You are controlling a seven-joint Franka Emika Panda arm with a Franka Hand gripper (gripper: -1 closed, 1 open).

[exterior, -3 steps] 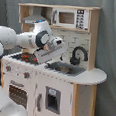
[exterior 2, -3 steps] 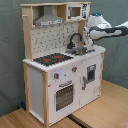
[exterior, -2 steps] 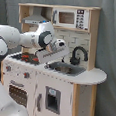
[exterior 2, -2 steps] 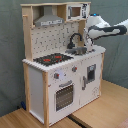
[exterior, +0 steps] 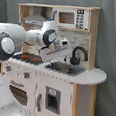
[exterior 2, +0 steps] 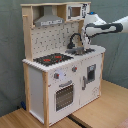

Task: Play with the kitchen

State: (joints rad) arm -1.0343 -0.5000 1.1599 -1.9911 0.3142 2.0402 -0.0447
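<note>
We hover our gripper (exterior: 70, 49) over the kitchen (exterior 2: 60, 75) sink (exterior: 66, 69), beside the black tap (exterior 2: 76, 40); finger state unclear. Next: descend toward 1 fixture.

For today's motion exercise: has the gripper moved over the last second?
Yes, slightly: the gripper has moved level over the sink, nearer the black tap.

A lab-like test setup: grey backdrop curtain (exterior 2: 10, 60), wooden table (exterior 2: 100, 112).

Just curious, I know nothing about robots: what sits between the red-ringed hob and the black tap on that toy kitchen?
The sink lies between the hob and the tap in the second exterior view.
</note>
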